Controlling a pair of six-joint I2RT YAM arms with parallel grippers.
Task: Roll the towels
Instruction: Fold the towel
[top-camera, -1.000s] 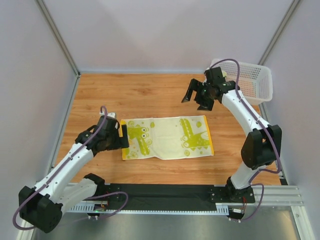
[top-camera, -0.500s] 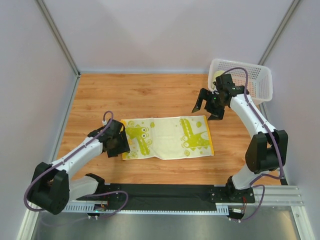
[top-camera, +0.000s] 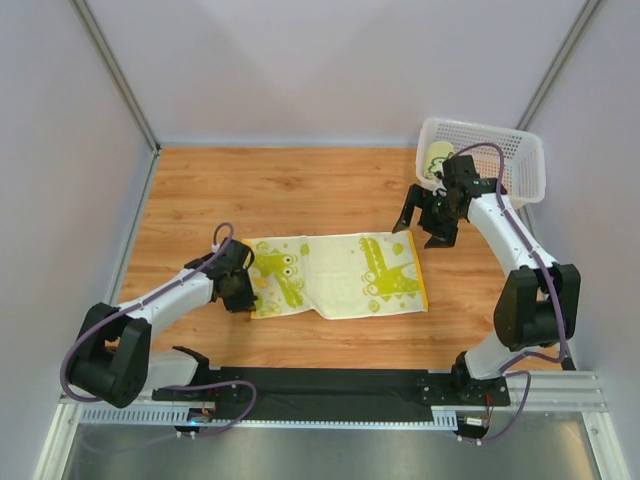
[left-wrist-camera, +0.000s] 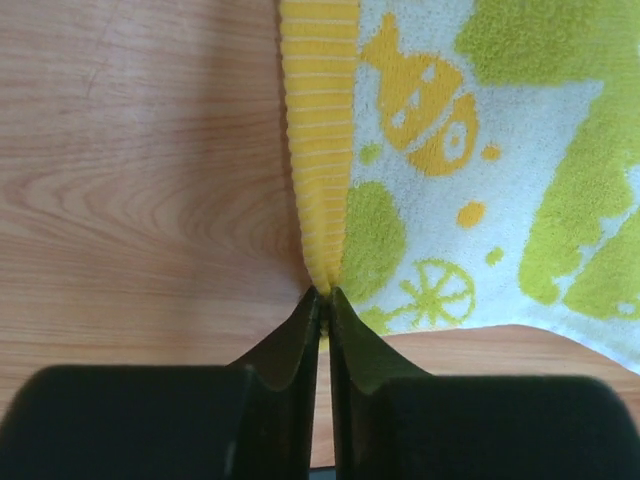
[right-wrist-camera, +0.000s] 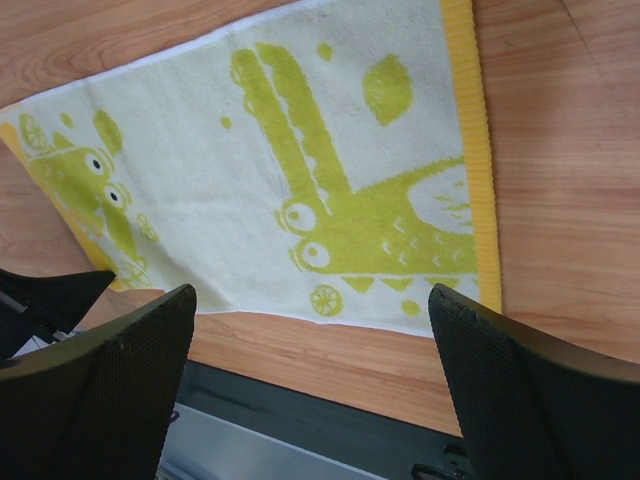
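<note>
1. Plainly spread out, the towel lies flat on the wooden table near its front edge, between the two arms. Its green crocodile print faces up and each short end has a yellow hem.
2. The left gripper is at the towel's left hem by the near corner, its fingers pressed together on the yellow band. In the wrist view a sliver of yellow shows between them, and the fingers hide how much cloth they hold.
3. The right gripper hangs just beyond the towel's far right corner, fingers spread wide and holding nothing.
4. A white basket stands at the far right. Something pale sits inside it, partly hidden by the right arm, so I cannot tell what it is.
</note>
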